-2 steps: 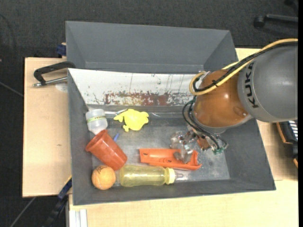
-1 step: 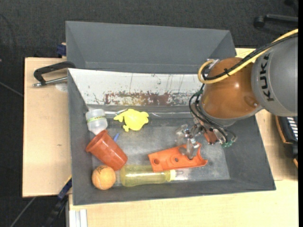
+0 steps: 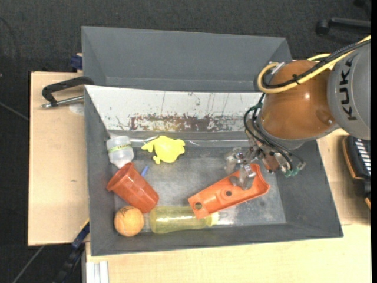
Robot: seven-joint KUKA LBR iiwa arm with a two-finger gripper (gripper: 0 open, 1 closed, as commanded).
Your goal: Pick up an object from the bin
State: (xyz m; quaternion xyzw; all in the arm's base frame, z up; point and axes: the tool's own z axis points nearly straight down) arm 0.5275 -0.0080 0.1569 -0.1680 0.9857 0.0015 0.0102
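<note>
Camera view — gripper (image 3: 242,171) over one orange bracket (image 3: 217,198); one cup (image 3: 132,187), one ball (image 3: 129,221) — grip unclear.

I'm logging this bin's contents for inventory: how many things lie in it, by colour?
Orange: 3 (cup, ball, flat piece)
Yellow: 2 (toy, tube)
Clear: 1 (bottle)
Blue: 1 (small item)
Total: 7

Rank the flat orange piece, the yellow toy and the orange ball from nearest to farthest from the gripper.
1. The flat orange piece, directly under the gripper.
2. The yellow toy, mid-bin near the back wall.
3. The orange ball, in the far front corner.
</note>
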